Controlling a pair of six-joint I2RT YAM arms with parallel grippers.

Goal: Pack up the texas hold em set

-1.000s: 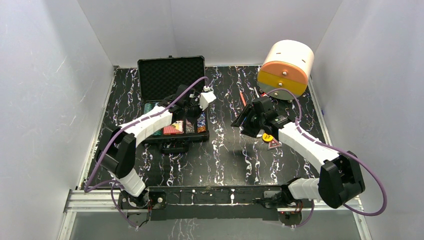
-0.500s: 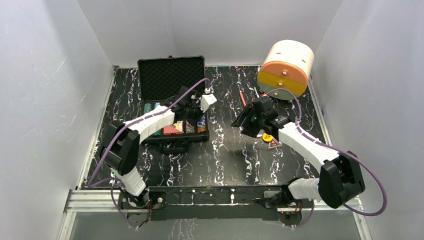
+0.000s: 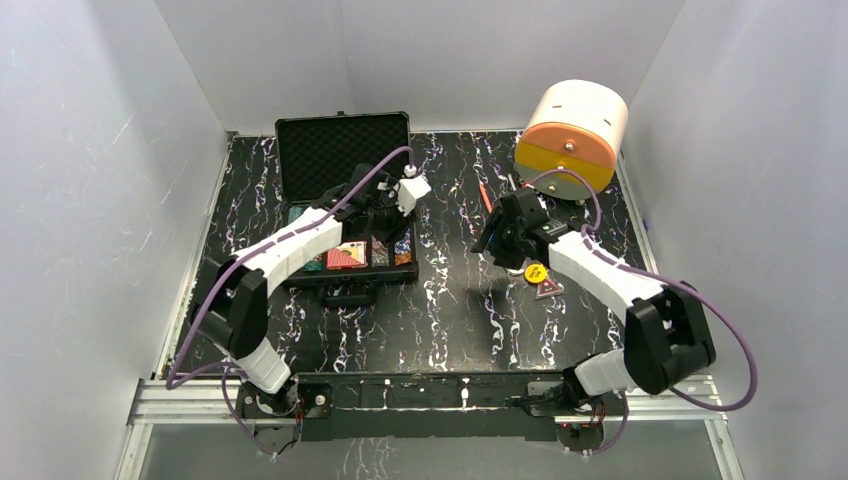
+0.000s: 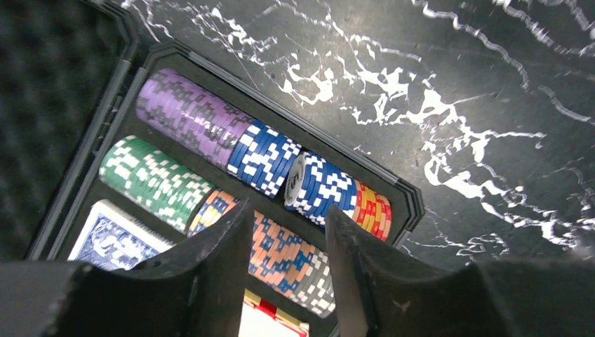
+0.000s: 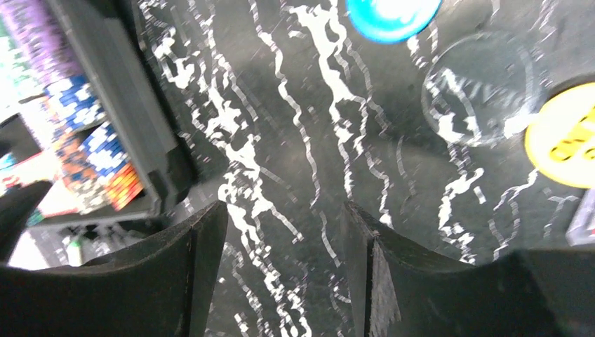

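Note:
The black case (image 3: 297, 215) lies open at the back left, its foam lid (image 3: 343, 150) raised. In the left wrist view it holds rows of striped chips: purple (image 4: 189, 112), blue (image 4: 263, 158), green (image 4: 154, 179), orange-and-blue (image 4: 281, 246). A blue card deck (image 4: 112, 239) and a red one (image 4: 270, 319) lie beside them. My left gripper (image 4: 288, 210) (image 3: 378, 205) hovers open and empty over the chips. My right gripper (image 5: 284, 207) (image 3: 495, 235) is open and empty over bare table, right of the case. Yellow (image 5: 568, 140) (image 3: 535, 271), blue (image 5: 393, 10) and clear (image 5: 484, 88) round buttons lie near it.
A big white-and-orange cylinder (image 3: 572, 135) lies at the back right. A thin orange pen (image 3: 486, 197) lies on the table behind my right gripper. A small reddish triangle (image 3: 547, 290) lies by the yellow button. White walls close in three sides.
My left gripper is still in nearly the same place over the case. My right gripper has moved a little toward the back and its arm has swung inward.

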